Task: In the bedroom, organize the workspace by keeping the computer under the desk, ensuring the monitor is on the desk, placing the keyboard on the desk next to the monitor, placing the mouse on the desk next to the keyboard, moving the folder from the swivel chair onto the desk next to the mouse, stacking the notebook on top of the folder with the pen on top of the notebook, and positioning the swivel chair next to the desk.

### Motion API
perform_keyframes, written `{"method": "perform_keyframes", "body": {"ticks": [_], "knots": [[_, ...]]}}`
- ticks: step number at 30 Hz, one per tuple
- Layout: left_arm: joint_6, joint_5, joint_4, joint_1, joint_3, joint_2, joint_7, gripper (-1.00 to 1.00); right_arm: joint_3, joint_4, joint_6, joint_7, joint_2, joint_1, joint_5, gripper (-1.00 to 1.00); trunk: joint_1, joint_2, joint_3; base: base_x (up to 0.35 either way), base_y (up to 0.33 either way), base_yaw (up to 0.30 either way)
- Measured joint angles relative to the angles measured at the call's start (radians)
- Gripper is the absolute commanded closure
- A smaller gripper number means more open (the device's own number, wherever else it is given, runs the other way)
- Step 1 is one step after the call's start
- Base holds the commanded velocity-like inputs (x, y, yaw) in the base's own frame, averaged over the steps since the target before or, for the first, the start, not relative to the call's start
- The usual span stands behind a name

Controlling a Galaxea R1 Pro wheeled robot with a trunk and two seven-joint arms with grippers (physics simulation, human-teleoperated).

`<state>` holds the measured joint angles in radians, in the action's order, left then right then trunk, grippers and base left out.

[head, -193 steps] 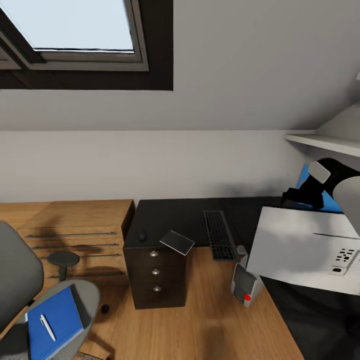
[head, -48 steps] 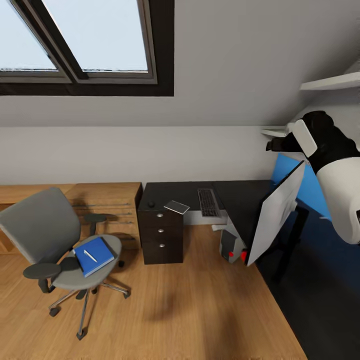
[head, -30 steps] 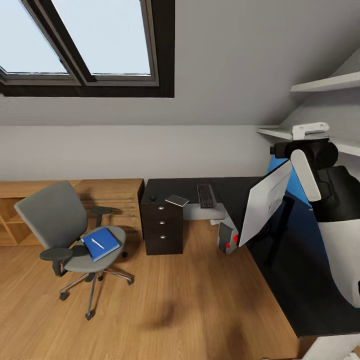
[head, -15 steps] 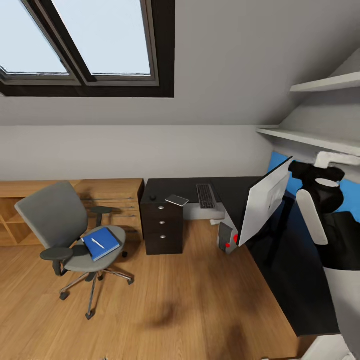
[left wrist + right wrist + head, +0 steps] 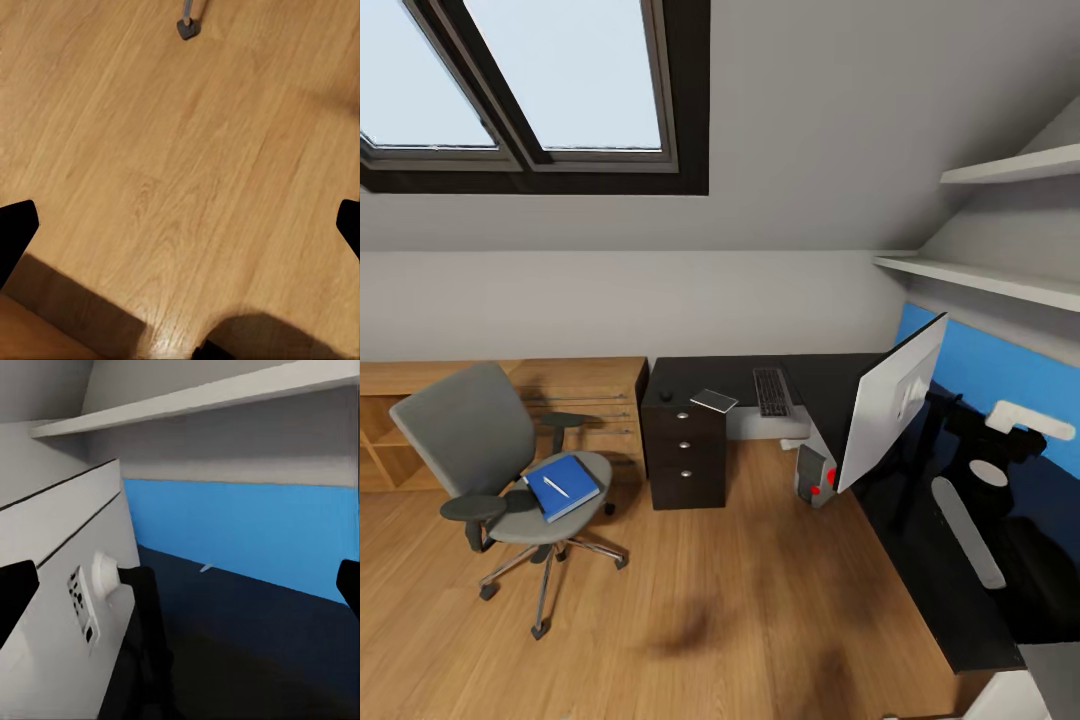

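monitor (image 5: 60,607) on desk (image 5: 920,560) | just beside open right pincer (image 5: 180,585)

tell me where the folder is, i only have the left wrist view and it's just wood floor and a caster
observer: The folder lies flat on the seat of the swivel chair, left of the desk.
operator: anything on top of it
observer: Yes, the pen lies on the folder.
operator: and the notebook
observer: The notebook is on the desk above the drawer unit, with one corner past the front edge.
operator: is the monitor on the desk
observer: The monitor appears to stand on the desk's right wing, its pale back toward the head camera.
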<state>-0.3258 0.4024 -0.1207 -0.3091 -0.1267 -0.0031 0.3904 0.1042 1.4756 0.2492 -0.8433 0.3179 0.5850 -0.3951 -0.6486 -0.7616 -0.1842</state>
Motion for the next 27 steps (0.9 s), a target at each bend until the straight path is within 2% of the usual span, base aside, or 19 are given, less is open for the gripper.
{"method": "perform_keyframes", "body": {"ticks": [3,7,10,15,22,27], "knots": [[0.001,0.0,0.015,0.0,-0.011,-0.013,-0.002,-1.0,0.01,-0.017,-0.017,0.017,-0.017,-0.004,-0.004,-1.0,0.0,0.0,0.0,0.0,0.0,0.0],[0.001,0.0,0.015,0.0,-0.011,-0.014,-0.001,-1.0,0.01,-0.012,-0.039,0.039,-0.035,-0.008,-0.004,-1.0,0.0,0.0,0.0,0.0,0.0,0.0],[0.0,0.001,0.015,0.0,-0.012,-0.025,-0.001,-1.0,0.01,0.005,-0.025,0.056,-0.047,-0.022,-0.003,-1.0,0.0,0.0,0.0,0.0,0.0,0.0],[-0.001,0.001,0.015,0.0,-0.012,-0.028,-0.001,-1.0,0.01,0.033,0.003,0.059,-0.074,-0.027,0.0,-1.0,0.0,0.0,0.0,0.0,0.0,0.0],[-0.001,0.001,0.015,0.0,-0.012,-0.029,-0.001,-1.0,0.009,0.071,0.013,0.056,-0.077,-0.028,0.002,-1.0,0.0,0.0,0.0,0.0,0.0,0.0],[0.0,0.001,0.015,0.0,-0.012,-0.029,-0.001,-1.0,0.008,0.07,0.013,0.055,-0.077,-0.028,0.003,-1.0,0.0,0.0,0.0,-0.083,-0.178,0.0]]}}
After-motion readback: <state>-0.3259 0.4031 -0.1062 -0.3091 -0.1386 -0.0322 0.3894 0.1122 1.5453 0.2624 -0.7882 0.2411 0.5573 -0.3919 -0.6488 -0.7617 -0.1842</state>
